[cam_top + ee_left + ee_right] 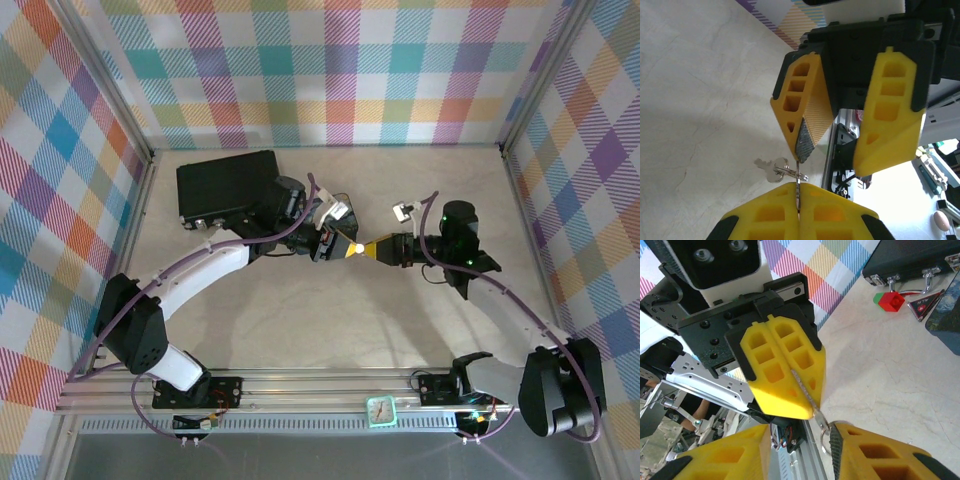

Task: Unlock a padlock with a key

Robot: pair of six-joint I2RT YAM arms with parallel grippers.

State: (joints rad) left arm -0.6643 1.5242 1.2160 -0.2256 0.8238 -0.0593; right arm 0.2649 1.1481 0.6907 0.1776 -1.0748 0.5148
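Pale worktop (330, 320) inside checked walls leaves open room to the right of the black case (225, 185), on its near side. There we find the left tool (340, 247) pressed together on the key (799, 186), whose long axis points straight at the right tool (831, 162). That tool's jaws stand spread astride the key's free end and ring (789, 172), so we judge the next grip to be the right arm's.

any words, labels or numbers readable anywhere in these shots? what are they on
No text can be read for certain.
Red triangle piece beside the black case: white lettering, too blurred to read.
Small teal clock on the front rail: dial markings too small to read.
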